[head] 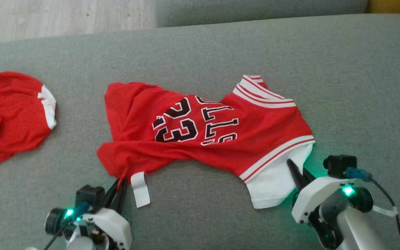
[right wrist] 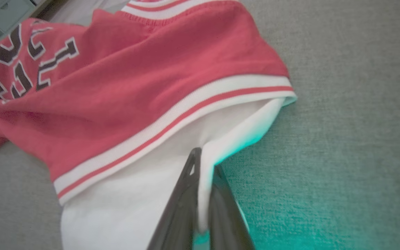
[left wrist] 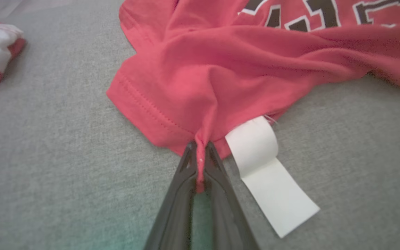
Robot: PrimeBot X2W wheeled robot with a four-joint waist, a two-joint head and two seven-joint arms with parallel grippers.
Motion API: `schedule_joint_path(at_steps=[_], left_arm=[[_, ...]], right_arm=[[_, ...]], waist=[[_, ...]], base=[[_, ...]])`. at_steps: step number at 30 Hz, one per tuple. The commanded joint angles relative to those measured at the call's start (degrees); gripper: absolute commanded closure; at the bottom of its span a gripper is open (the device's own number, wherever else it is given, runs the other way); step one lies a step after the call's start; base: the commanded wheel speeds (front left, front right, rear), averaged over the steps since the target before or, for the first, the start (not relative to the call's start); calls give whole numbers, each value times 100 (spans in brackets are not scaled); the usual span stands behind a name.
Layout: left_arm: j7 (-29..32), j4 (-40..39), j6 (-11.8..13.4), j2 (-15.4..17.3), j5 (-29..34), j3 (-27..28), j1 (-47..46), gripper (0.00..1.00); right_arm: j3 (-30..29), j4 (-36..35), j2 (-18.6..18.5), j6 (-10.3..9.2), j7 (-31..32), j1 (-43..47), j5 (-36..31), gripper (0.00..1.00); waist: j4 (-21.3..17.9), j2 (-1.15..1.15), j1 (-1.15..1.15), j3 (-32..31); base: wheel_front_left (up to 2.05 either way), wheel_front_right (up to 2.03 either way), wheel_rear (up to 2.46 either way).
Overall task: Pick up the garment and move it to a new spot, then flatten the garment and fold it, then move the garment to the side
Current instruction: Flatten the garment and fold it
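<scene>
The garment [head: 200, 132] is a red jersey with black and white lettering and white striped trim, lying rumpled across the grey couch cushion [head: 221, 52]. My left gripper [head: 122, 180] is shut on a pinch of its red hem [left wrist: 200, 139], beside a white care label [left wrist: 266, 166]. My right gripper [head: 295, 170] is shut on the edge of the white sleeve [right wrist: 207, 152], under the striped band [right wrist: 172, 121]. The garment [left wrist: 238, 62] bunches up toward the left fingers [left wrist: 217, 170]; the white cloth runs down between the right fingers [right wrist: 186, 187].
A second red garment with white trim [head: 9, 114] lies crumpled at the cushion's left. The couch back [head: 255, 10] rises at the far edge, with pale wood floor [head: 64, 17] beyond the far left. Bare cushion stretches to the right of the jersey.
</scene>
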Motion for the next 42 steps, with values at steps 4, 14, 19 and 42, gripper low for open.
schedule_joint_path(at_steps=[4, 14, 19, 42], left_arm=[[315, -986, 11, 42, -913, 189, 377, 100], [1740, -4975, 10, 654, -3008, 322, 1064, 100], [2407, -6489, 46, 841, -3847, 449, 857, 100], [3946, -6864, 935, 1384, -5345, 1053, -1727, 100]], right_arm=[[-11, -779, -83, -5, 17, 67, 730, 100], [-984, -3422, -416, -5, 624, 505, 2458, 100], [-1456, -4604, -384, -5, 1073, 441, 2904, 100], [-2989, -5411, 140, -5, 2856, -2676, 2782, 100]], waist=[[-10, 0, -1, -199], [-32, 0, -1, -773], [-106, 0, -1, -922], [-532, 0, -1, 422]], base=[[0, 0, 0], [0, 0, 0], [0, 0, 0], [0, 0, 0]])
